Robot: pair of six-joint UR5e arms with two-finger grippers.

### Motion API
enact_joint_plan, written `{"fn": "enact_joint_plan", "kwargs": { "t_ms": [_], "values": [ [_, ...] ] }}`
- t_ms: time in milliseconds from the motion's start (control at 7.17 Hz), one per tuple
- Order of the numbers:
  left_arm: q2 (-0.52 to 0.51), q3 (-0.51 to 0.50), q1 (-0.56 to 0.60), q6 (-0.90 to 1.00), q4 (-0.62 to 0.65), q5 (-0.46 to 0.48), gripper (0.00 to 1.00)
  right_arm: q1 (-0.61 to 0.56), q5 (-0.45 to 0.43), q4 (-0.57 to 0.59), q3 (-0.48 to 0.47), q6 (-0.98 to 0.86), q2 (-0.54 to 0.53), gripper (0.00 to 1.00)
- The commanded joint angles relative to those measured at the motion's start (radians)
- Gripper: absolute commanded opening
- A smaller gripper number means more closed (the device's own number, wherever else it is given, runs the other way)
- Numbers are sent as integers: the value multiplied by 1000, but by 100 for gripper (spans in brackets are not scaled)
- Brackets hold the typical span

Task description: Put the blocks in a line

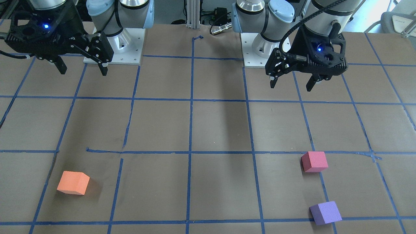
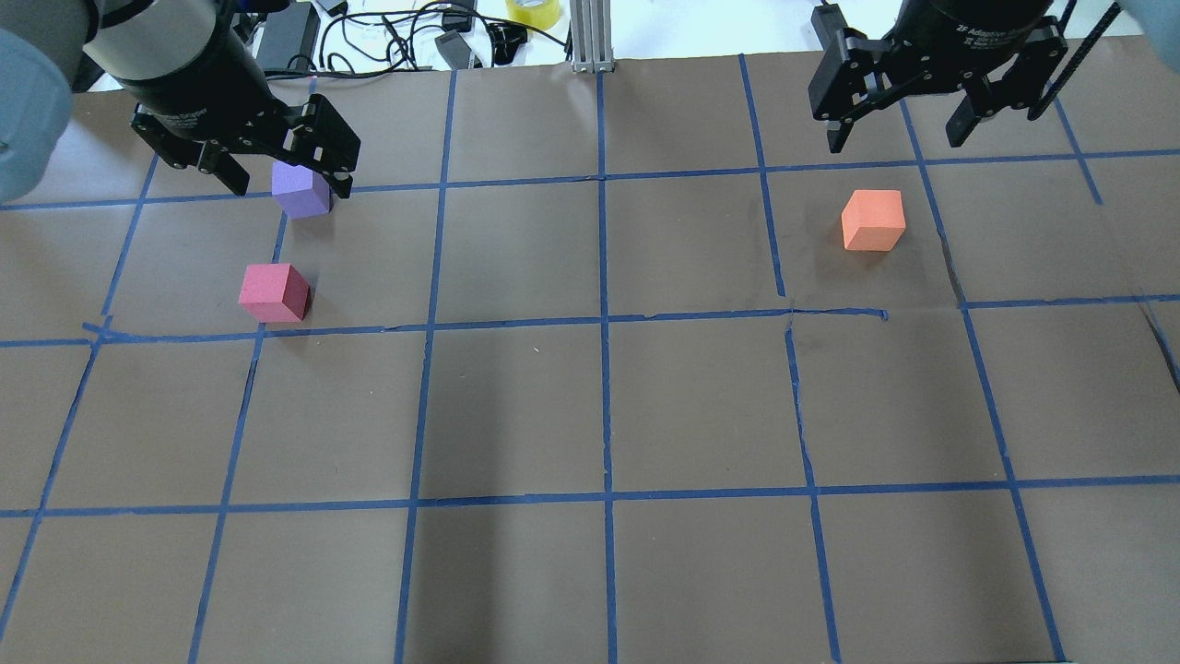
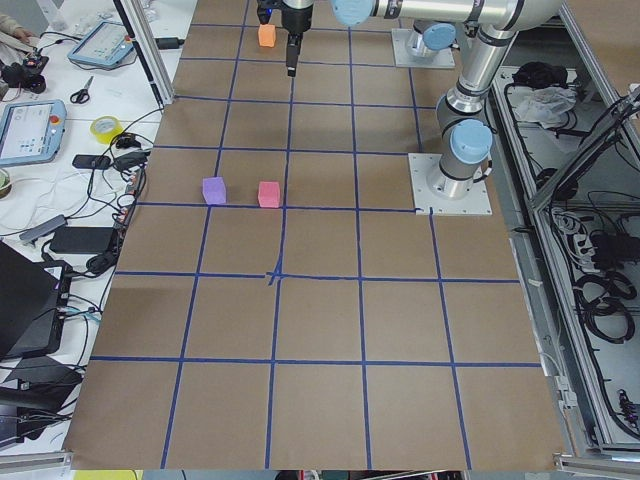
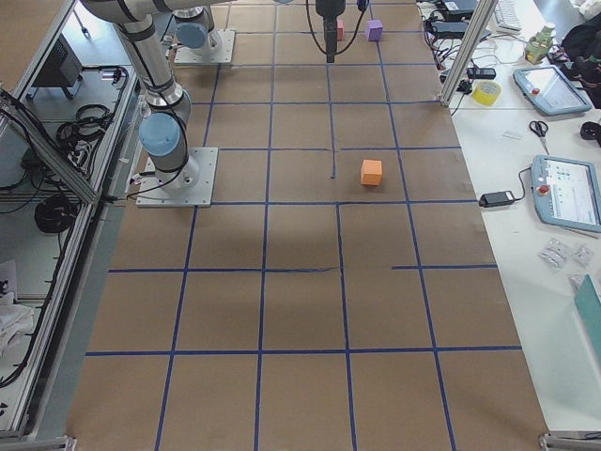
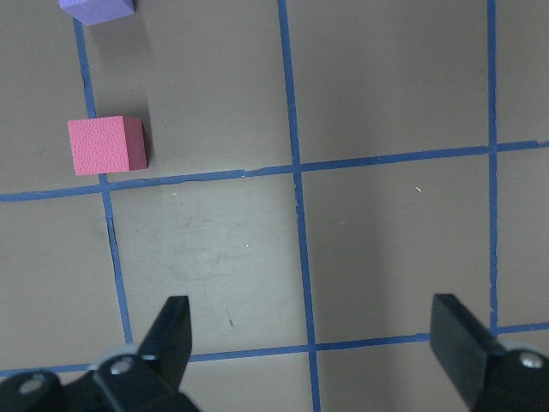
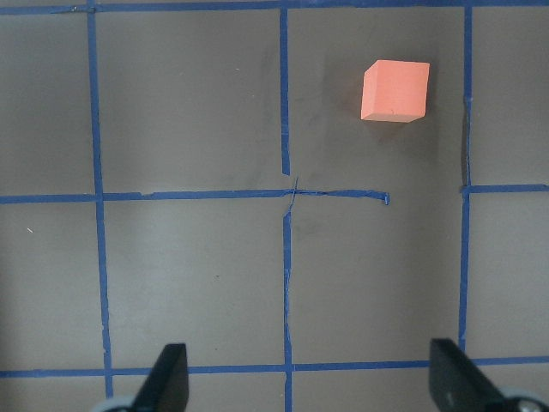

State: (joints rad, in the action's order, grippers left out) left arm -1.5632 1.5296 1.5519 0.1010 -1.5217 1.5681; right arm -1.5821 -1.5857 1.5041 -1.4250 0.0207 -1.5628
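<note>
Three cubes lie apart on the brown table. The orange block [image 2: 872, 219] [image 1: 73, 182] [image 6: 395, 90] is on my right side. The pinkish-red block [image 2: 273, 292] [image 1: 314, 161] [image 5: 107, 145] and the purple block [image 2: 301, 191] [image 1: 325, 213] [image 5: 96, 9] are on my left side, the purple one farther from my base. My left gripper [image 1: 291, 83] [image 2: 288, 184] [image 5: 316, 339] hangs open and empty, high above the table and nearer my base than those two. My right gripper [image 1: 83, 70] [image 2: 896, 138] [image 6: 313, 382] hangs open and empty, high above the table.
The table [image 2: 516, 415] is covered in brown paper with a blue tape grid. Both arm bases [image 1: 113, 48] [image 1: 260, 52] are bolted at the robot's edge. Cables and a yellow tape roll [image 2: 533, 11] lie beyond the far edge by a metal post [image 2: 590, 37].
</note>
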Motion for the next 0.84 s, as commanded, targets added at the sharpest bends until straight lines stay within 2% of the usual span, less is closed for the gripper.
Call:
{"fn": "enact_joint_plan", "kwargs": {
  "t_ms": [0, 697],
  "values": [
    [14, 0, -3, 3, -5, 4, 100, 1, 4, 4, -8, 1, 4, 100],
    [14, 1, -3, 3, -5, 3, 100, 1, 10, 11, -6, 1, 21, 100]
  ]
}}
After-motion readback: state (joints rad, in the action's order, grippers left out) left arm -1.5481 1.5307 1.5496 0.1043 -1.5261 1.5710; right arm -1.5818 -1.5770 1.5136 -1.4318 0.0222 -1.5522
